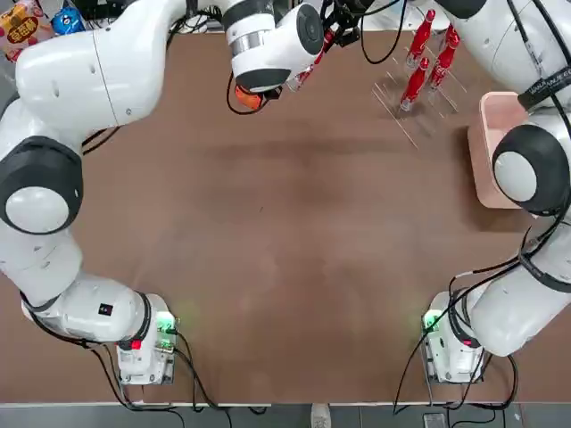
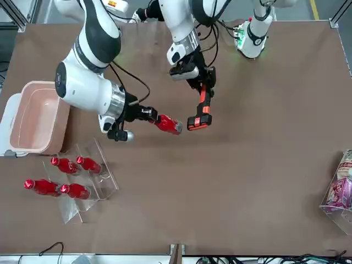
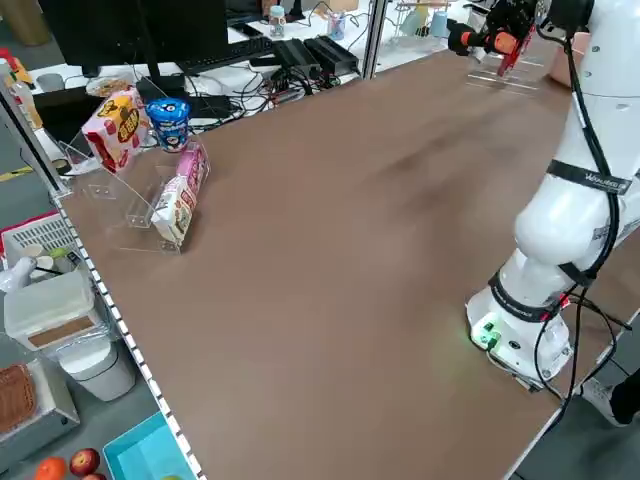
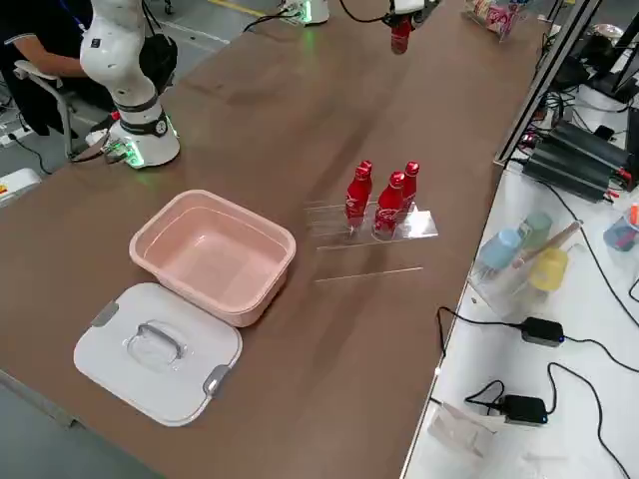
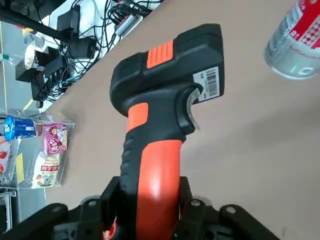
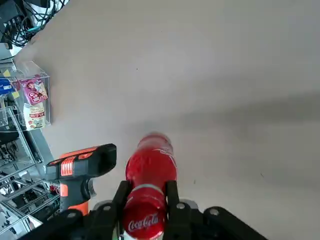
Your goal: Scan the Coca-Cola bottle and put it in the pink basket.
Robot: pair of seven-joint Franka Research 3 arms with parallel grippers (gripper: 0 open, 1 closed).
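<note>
Barcode scanner [image 5: 157,150] fills the left gripper [image 5: 152,192], beside it the right gripper [image 6: 146,192] clamps the Coca-Cola bottle [image 6: 152,167], rack [image 4: 414,226] and pink basket [image 4: 215,254] apart on brown tabletop [image 4: 290,125].

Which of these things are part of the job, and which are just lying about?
Part of the job:
- red Coca-Cola bottle in the right gripper
- black-and-orange handheld scanner in the left gripper
- pale pink rectangular plastic basket

Just lying about:
- four red bottles in a clear plastic rack
- white lid with grey handle
- colourful snack packets
</note>
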